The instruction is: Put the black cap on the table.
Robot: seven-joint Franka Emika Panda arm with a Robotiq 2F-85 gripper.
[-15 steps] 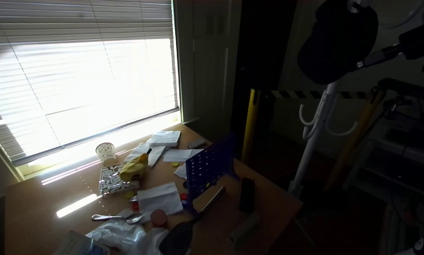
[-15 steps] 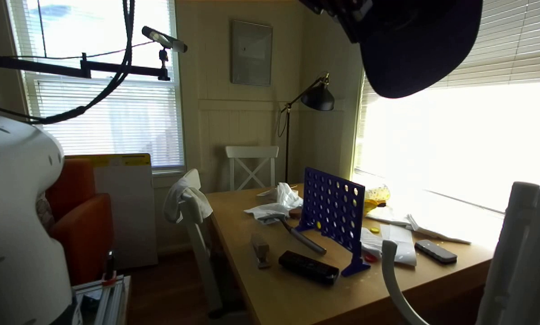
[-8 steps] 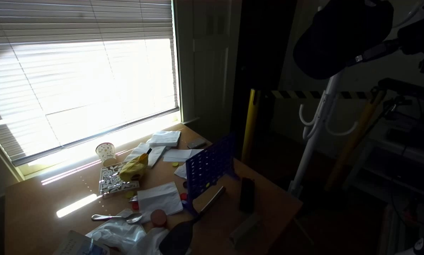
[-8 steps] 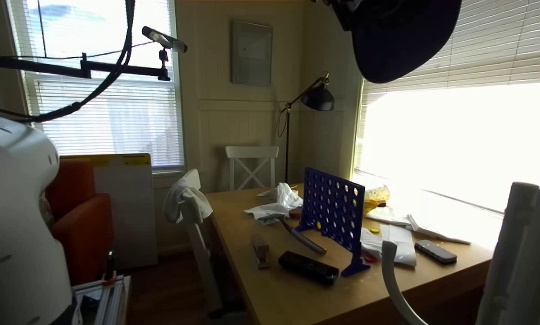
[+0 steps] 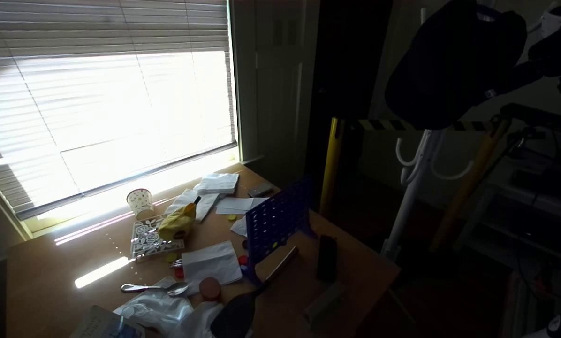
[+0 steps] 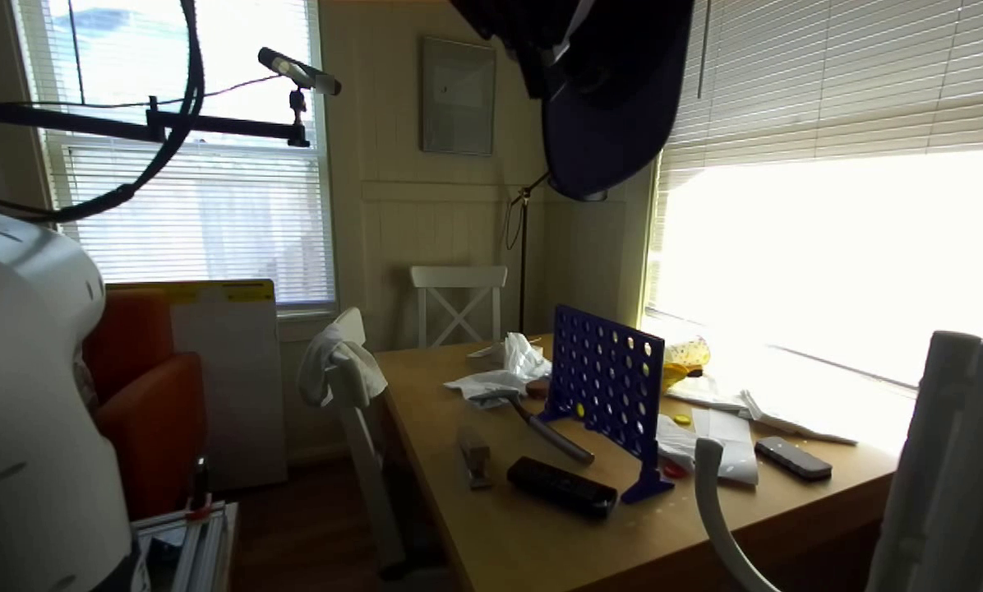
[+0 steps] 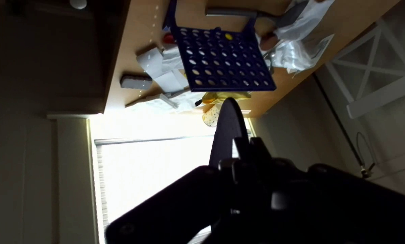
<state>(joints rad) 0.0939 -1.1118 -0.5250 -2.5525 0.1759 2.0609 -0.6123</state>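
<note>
Tool (image 7: 248, 144) holds the black baseball cap (image 6: 619, 111) aloft, well apart from the worktop (image 6: 528, 538). Grasping seems done; carrying it over, lowering it and letting go seem left.

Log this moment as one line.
gripper: holding black cap | black cap: in the air, not yet on table | blue game board: standing on table

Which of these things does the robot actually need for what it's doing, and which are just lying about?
Part of the job:
black cap, held up in the air
hand, gripping it
table, where the cap is meant to go

Just lying about:
blue board with holes, standing upright
spatula
spoon
speckled cup
white papers
</note>
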